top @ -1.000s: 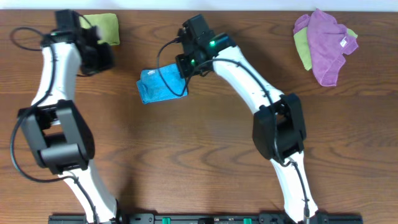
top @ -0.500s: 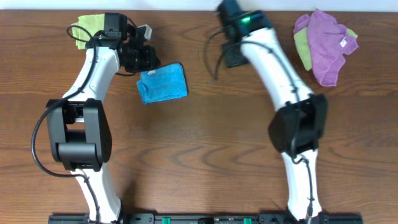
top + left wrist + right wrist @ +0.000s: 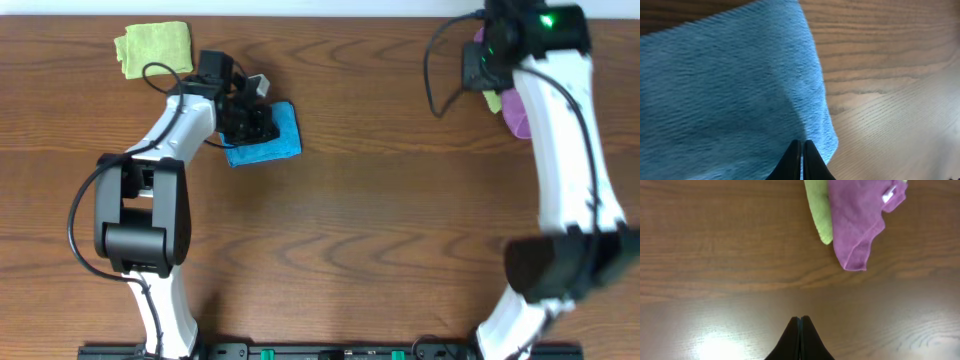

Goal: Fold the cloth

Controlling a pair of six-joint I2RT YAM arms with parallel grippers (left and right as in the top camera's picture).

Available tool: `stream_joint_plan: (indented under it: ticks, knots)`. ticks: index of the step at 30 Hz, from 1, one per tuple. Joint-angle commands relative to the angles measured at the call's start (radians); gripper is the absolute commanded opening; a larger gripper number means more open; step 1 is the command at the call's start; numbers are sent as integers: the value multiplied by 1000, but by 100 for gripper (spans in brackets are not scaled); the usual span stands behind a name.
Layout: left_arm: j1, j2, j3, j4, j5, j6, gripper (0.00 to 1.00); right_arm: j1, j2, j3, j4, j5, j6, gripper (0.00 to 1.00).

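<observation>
The sky-blue cloth (image 3: 283,143) lies folded into a small rectangle on the wooden table, left of centre at the back. My left gripper (image 3: 260,124) is right over its left part and hides that part from above. In the left wrist view the cloth (image 3: 725,90) fills the left side, and my shut jaws (image 3: 801,146) sit just above it near its right edge, holding nothing. My right gripper (image 3: 479,66) is at the far right back, shut and empty, with its jaws (image 3: 800,321) over bare wood.
A lime-green cloth (image 3: 154,46) lies at the back left. A purple cloth (image 3: 516,112) on another lime-green cloth lies at the back right, mostly under my right arm. The right wrist view shows the purple cloth (image 3: 860,220) and the lime-green cloth (image 3: 819,211).
My left gripper moved right from the lime-green cloth onto the blue cloth. My right arm swung away from the blue cloth to the far right, by the purple cloth.
</observation>
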Motion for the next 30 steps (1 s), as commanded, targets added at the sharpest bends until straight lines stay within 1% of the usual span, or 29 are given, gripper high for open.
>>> stream_joint_plan:
  ticks: [1, 3, 6, 9, 12, 13, 15, 18, 19, 20, 21, 22, 23, 25, 26, 27, 30]
  knots:
    - [1, -14, -4, 1, -60, -20, 6, -27, -187, -225, 50, -17, -25, 2]
    - [1, -14, -4, 0, -89, -20, 6, -49, -326, -397, 105, -45, -25, 1]
    - [1, -14, -5, 0, -116, -19, 6, -111, -598, -689, 218, -169, -19, 1]
    - [1, -13, -7, 1, -122, -19, 6, -183, -857, -909, 322, -226, 68, 1]
    - [1, -14, -8, 5, -123, -19, 6, -238, -1082, -1108, 435, -300, 97, 1]
    - [1, -14, -8, 8, -123, -19, 6, -249, -1161, -1186, 473, -304, 134, 1]
    - [3, -13, -8, 12, -124, -19, 6, -256, -1279, -1315, 523, -304, 190, 1]
    - [6, -13, -8, 14, -132, -19, 6, -256, -1370, -1453, 566, -304, 285, 1]
    - [7, -13, -8, 16, -129, -19, 6, -256, -1383, -1489, 583, -304, 317, 9]
    - [9, -13, -8, 19, -122, -19, 6, -256, -1389, -1515, 601, -305, 343, 20]
    - [11, -14, -8, 24, -101, -19, 6, -256, -1390, -1535, 617, -304, 369, 34]
    - [16, -14, -7, 29, -65, -19, 6, -256, -1387, -1554, 639, -304, 408, 53]
    - [21, -14, -7, 34, -29, -19, 6, -256, -1385, -1562, 656, -304, 433, 66]
    - [39, -16, -2, 37, 32, -27, 6, -256, -1385, -1566, 687, -304, 455, 83]
    - [51, -18, -1, 39, 48, -32, 6, -256, -1385, -1566, 704, -304, 455, 93]
    - [64, -21, -1, 38, 51, -39, 6, -256, -1385, -1566, 717, -304, 455, 99]
    - [124, -37, -1, 37, 93, -49, 6, -256, -1385, -1566, 741, -304, 455, 99]
